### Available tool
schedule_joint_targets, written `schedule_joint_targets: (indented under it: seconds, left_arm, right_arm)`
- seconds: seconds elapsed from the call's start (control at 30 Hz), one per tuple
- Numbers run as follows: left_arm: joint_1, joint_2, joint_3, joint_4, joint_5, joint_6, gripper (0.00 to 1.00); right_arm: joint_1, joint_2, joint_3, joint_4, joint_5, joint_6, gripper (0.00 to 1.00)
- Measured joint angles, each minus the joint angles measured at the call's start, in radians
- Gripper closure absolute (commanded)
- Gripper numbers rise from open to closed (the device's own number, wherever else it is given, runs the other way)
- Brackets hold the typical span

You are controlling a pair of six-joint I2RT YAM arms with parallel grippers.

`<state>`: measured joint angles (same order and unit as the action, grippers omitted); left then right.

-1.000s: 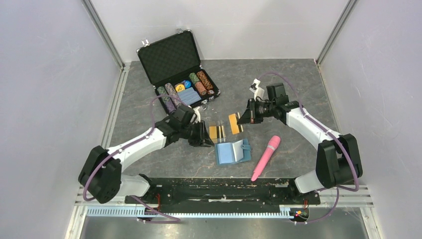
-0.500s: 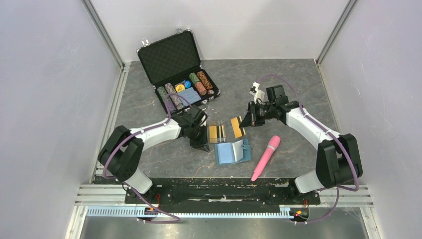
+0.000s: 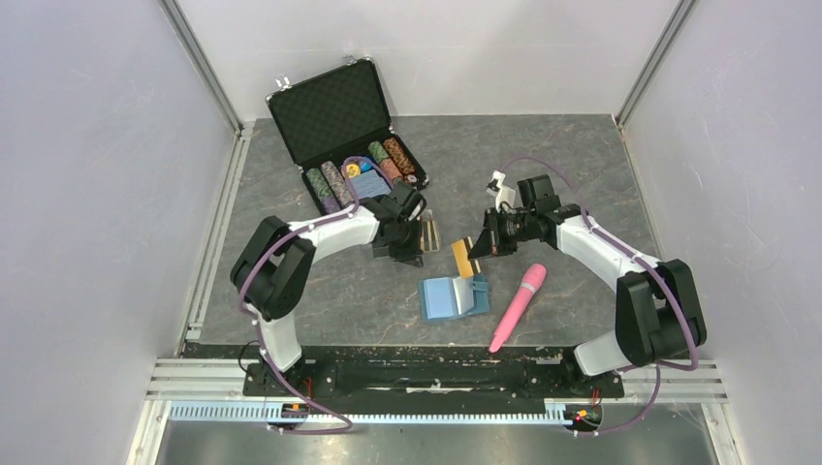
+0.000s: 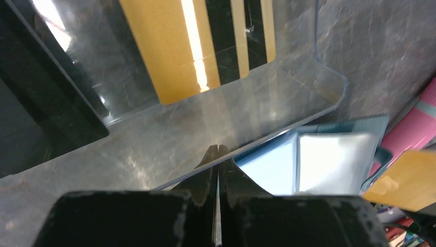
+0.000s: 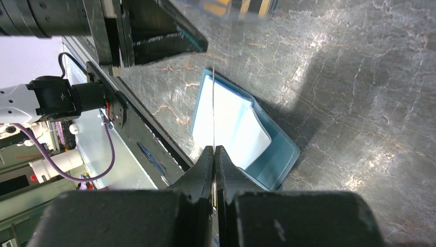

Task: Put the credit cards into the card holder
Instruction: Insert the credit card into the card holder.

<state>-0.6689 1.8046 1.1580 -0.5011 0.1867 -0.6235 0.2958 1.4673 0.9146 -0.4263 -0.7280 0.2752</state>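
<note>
Right gripper clamped on gold card; card edge-on, long axis straight out from fingertips, far end over open card holder. Left gripper shut against clear case edge.

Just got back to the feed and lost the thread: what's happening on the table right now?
The right gripper is shut on a gold credit card, held on edge above the open card holder, not yet in a slot. The left gripper is shut against the edge of a clear plastic box, with striped cards showing through it.
</note>
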Motion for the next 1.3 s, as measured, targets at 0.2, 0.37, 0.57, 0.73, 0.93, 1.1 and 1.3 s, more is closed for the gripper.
schedule_joint_targets:
  seconds: [0.2, 0.37, 0.57, 0.73, 0.93, 1.1, 1.3]
  left_arm:
    - [0.000, 0.060, 0.086, 0.002, -0.003, 0.000, 0.90]
    - [0.000, 0.035, 0.055, 0.008, -0.001, 0.000, 0.86]
    - [-0.008, -0.140, -0.128, 0.021, 0.008, -0.020, 0.84]
    - [-0.045, -0.272, -0.280, 0.058, 0.025, -0.077, 0.83]
    - [-0.081, -0.298, -0.388, 0.116, 0.033, -0.152, 0.84]
    - [-0.093, -0.267, -0.390, 0.153, 0.045, -0.174, 0.85]
    - [-0.093, -0.192, -0.357, 0.173, 0.082, -0.179, 0.86]
  right_arm:
    - [-0.001, -0.011, -0.038, 0.003, -0.010, 0.000, 1.00]
    - [0.000, -0.027, -0.071, 0.016, -0.035, 0.007, 1.00]
    - [0.032, -0.042, -0.127, 0.055, -0.045, 0.055, 1.00]
    - [0.072, -0.071, -0.221, 0.125, -0.043, 0.102, 1.00]
    - [0.073, -0.114, -0.359, 0.202, -0.014, 0.159, 1.00]
    - [0.072, -0.118, -0.401, 0.269, 0.012, 0.181, 1.00]
    - [0.072, -0.111, -0.417, 0.352, 0.027, 0.209, 1.00]
